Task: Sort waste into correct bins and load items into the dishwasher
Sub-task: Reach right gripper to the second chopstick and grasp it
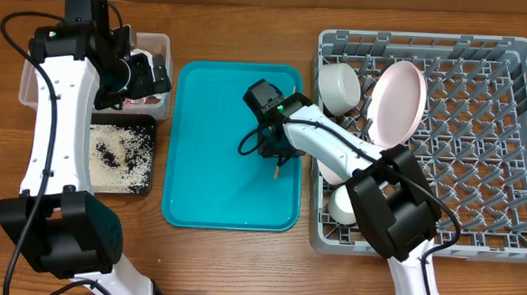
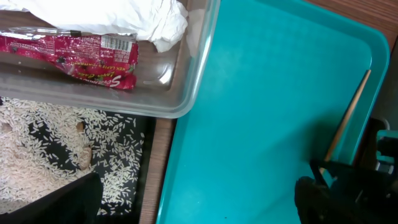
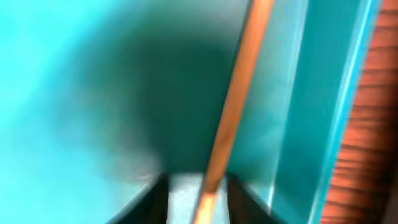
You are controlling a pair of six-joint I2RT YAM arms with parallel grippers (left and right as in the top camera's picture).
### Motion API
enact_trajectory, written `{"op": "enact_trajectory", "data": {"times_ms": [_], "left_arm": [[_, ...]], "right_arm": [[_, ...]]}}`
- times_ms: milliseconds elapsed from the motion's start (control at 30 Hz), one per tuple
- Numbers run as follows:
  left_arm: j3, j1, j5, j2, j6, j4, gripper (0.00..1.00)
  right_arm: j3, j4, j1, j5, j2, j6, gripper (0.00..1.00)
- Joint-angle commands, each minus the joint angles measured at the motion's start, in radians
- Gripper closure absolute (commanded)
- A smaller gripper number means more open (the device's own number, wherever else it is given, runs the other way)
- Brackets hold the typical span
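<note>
**Chopstick [image 2: 348, 115] in the right gripper's [image 3: 198, 199] reach over the teal tray [image 1: 207, 190]**

The chopstick is thin, pale-brown wood, tilted above the tray near its right rim; the right gripper's fingers closely flank its lower end, though blur hides whether they pinch it; the left gripper [image 1: 152, 74] gapes wide and empty by the clear tub [image 1: 165, 41], which holds a white napkin [image 2: 124, 15] and a red wrapper [image 2: 74, 53]; rice [image 2: 37, 162] litters the black tray [image 1: 148, 150]; the grey rack [image 1: 526, 134] carries a plate [image 1: 400, 100] and white bowls [image 1: 337, 84].
</note>
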Motion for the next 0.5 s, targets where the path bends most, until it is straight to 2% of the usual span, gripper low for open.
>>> {"op": "enact_trajectory", "data": {"times_ms": [0, 33, 467], "left_arm": [[0.024, -0.001, 0.009, 0.0, -0.003, 0.0, 0.0], [0.024, -0.001, 0.008, 0.0, -0.003, 0.0, 0.0], [0.024, -0.001, 0.008, 0.0, -0.003, 0.0, 0.0]], "right_arm": [[0.011, 0.002, 0.002, -0.073, 0.032, -0.011, 0.92], [0.011, 0.002, 0.002, -0.073, 0.032, -0.014, 0.96], [0.136, -0.109, 0.004, -0.069, 0.002, -0.032, 0.96]]}}
